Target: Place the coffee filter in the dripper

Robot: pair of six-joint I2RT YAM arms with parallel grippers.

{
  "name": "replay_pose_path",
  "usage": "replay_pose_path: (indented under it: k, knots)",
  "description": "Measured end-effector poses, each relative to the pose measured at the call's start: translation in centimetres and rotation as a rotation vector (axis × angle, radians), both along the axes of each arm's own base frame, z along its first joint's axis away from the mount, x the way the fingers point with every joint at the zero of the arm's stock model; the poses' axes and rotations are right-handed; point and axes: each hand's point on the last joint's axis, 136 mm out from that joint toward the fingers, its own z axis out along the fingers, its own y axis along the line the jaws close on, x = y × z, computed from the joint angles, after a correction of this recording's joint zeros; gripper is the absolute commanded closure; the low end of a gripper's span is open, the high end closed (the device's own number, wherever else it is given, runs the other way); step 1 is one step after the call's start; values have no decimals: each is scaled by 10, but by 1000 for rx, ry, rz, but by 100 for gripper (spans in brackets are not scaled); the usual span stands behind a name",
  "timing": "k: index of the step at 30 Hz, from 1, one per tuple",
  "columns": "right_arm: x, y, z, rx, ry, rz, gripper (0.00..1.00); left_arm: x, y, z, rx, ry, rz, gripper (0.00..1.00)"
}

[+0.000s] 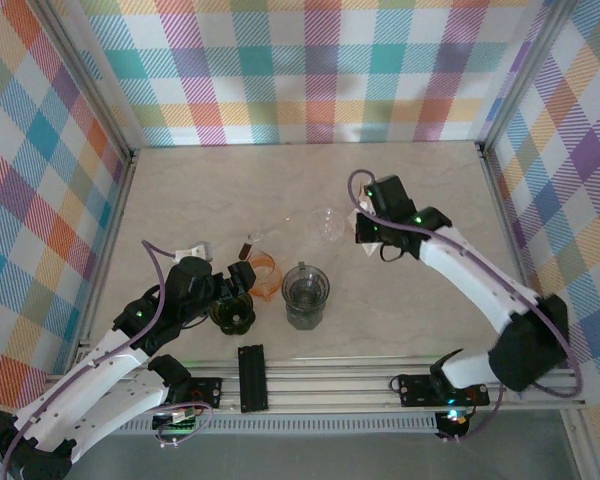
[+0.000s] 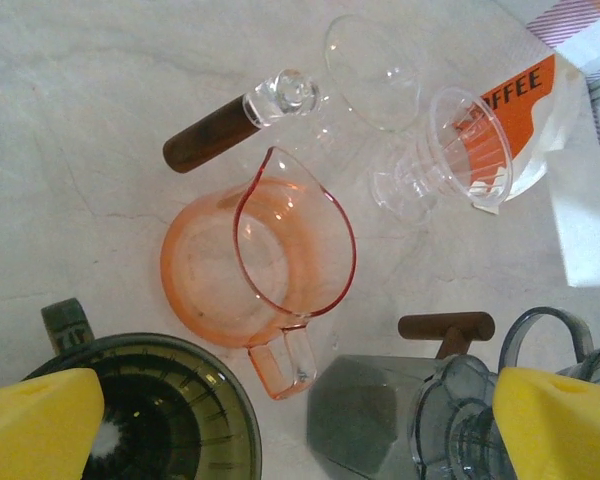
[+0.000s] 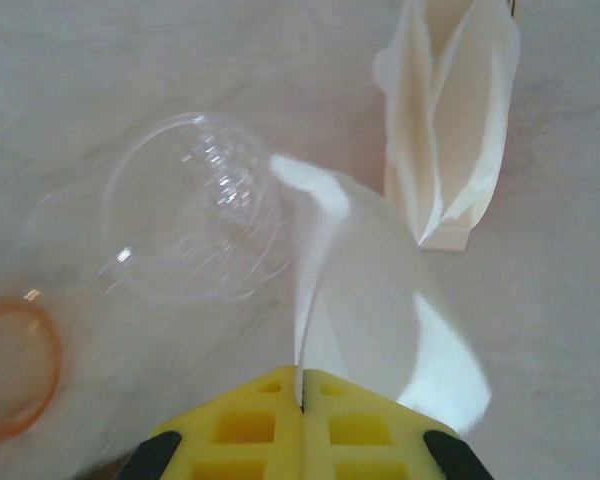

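On the pale marbled tabletop (image 1: 430, 180), the right gripper (image 3: 302, 400) pinches a white paper cone filter (image 3: 380, 310) by its edge, just beside a clear round glass (image 3: 195, 205). The paper looks light, floppy and easily creased, so the seam edge is the place to hold it. The left gripper (image 2: 298, 430) hangs spread wide, empty.

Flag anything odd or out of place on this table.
Nothing looks spilled or broken. One oddity: the coffee filter, pinched by its edge in the shut right gripper, curls half-open and twisted. It is held up beside a clear glass rather than in the dripper.
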Motion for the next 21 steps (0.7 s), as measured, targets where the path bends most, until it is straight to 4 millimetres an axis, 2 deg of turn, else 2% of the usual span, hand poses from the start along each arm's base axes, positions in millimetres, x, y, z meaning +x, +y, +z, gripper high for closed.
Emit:
replay_pose_path:
  k: [8,13,17,21]
  knots:
    - [-92,17,64,126,-43,229,100,-7,-9,7,-29,44,-47,1]
    - [-141,38,96,150,-16,402,100,-10,-15,8,-33,76,-78,2]
    - [-167,55,95,108,47,505,100,-13,-18,7,-43,87,-97,2]
    - [-175,69,73,13,128,546,100,-14,-20,7,-48,91,-105,1]
